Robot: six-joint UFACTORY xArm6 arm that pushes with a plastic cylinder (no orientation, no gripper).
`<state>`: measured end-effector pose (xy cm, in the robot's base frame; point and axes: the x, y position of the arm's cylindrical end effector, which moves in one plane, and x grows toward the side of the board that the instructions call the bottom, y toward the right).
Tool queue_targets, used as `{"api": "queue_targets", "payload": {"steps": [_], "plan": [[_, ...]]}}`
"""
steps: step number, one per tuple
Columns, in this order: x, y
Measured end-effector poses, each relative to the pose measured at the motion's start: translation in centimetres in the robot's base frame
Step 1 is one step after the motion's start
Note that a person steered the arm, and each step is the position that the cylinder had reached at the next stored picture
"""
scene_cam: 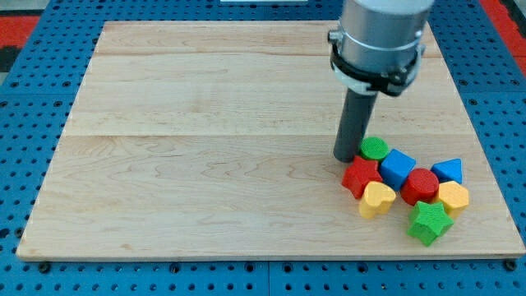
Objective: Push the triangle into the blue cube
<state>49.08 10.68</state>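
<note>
Nearest the view's bottom sits the green star (430, 222), with a yellow block (453, 197) just above it to the right and a yellow heart (377, 199) further left. Behind these lie the red star-like block (361, 176), the red cylinder (420, 186), the blue cube (397, 168) between them, and the blue triangle (449, 171) at the cluster's right, near the cube but not touching it. My tip (344, 158) rests on the wooden desk (205, 156) just left of the green cylinder (375, 148). No jaws exist here, only a rod.
</note>
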Motion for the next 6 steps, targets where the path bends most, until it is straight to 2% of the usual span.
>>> {"api": "queue_targets", "payload": {"steps": [1,2,3,4,5,6], "plan": [[-1.3,-0.3],[-5.1,2.0],[-7.0,10.5],[-0.3,20.3],[4.3,19.2],[3.2,14.1]]}}
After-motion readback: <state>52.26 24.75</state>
